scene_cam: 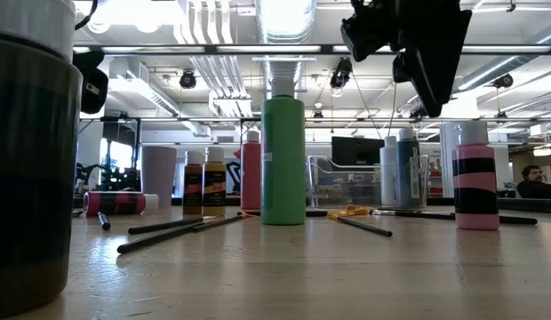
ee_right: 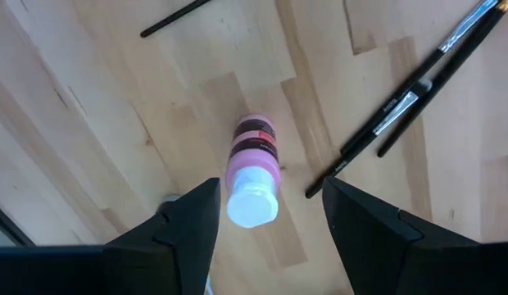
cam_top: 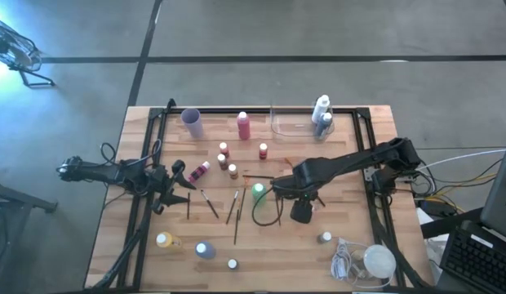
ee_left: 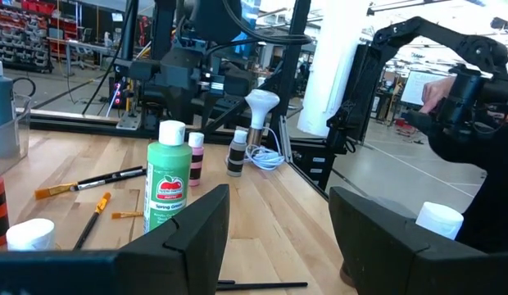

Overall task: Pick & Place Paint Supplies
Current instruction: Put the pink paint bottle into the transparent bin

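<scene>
The right wrist view shows the open right tool (ee_right: 270, 215) above a pink bottle (ee_right: 253, 172).

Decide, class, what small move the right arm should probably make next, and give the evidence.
Probably lower straight down. The right gripper hangs with its jaws open above the upright pink bottle, whose pale cap sits between them but isn't gripped. The brushes lie clear to one side.

You've got a pale lavender plastic cup (cam_top: 192, 122) upright near the far edge of the light wooden slatted counter (cam_top: 359, 122), a clear plastic tray (cam_top: 286, 122) further along, and a white round lump with coiled cord (cam_top: 375, 261) in the near corner.
</scene>
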